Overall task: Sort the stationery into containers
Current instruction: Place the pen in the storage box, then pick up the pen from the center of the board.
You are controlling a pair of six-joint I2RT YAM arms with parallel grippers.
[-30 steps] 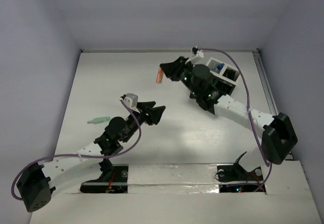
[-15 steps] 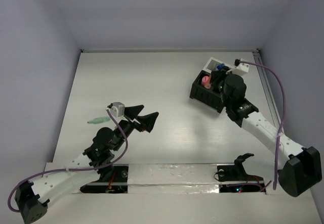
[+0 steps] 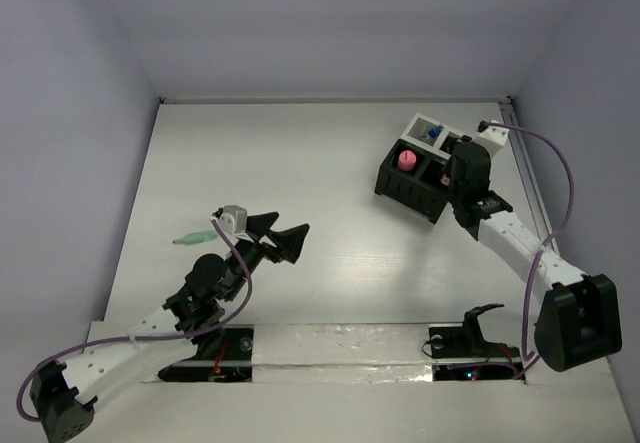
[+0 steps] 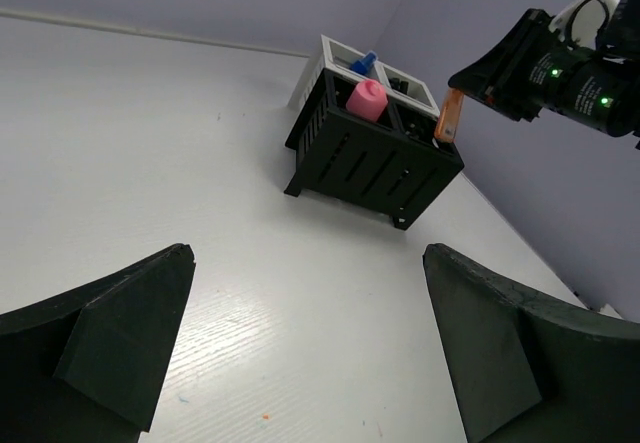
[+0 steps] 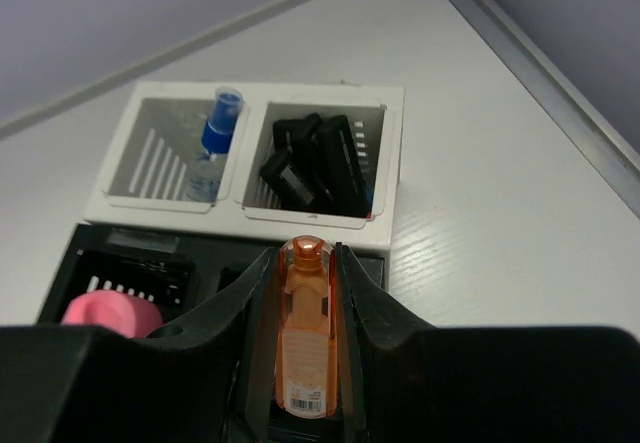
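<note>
My right gripper [image 5: 305, 260] is shut on an orange marker [image 5: 304, 348], held upright just above the right side of the black compartment box [image 5: 150, 263]. In the top view that gripper [image 3: 452, 171] hangs over the black box [image 3: 410, 185]. A pink round-topped piece [image 3: 407, 159] sits in a left compartment of the black box. The white box [image 3: 424, 126] behind it holds a blue-capped bottle [image 5: 212, 148] and several black pieces [image 5: 320, 163]. A green marker [image 3: 195, 237] lies on the table at the left. My left gripper [image 3: 281, 234] is open and empty over the table's middle, right of the green marker.
The left wrist view shows the black box [image 4: 370, 163], the pink piece [image 4: 366, 100] and the orange marker [image 4: 450, 118] far ahead across bare white table [image 4: 200, 143]. A metal rail [image 5: 540, 58] runs along the table's right edge. Grey walls enclose the table.
My right gripper has carried the orange marker from the far middle of the table rightward to above the black box. My left arm has drawn back a little toward the near left.
</note>
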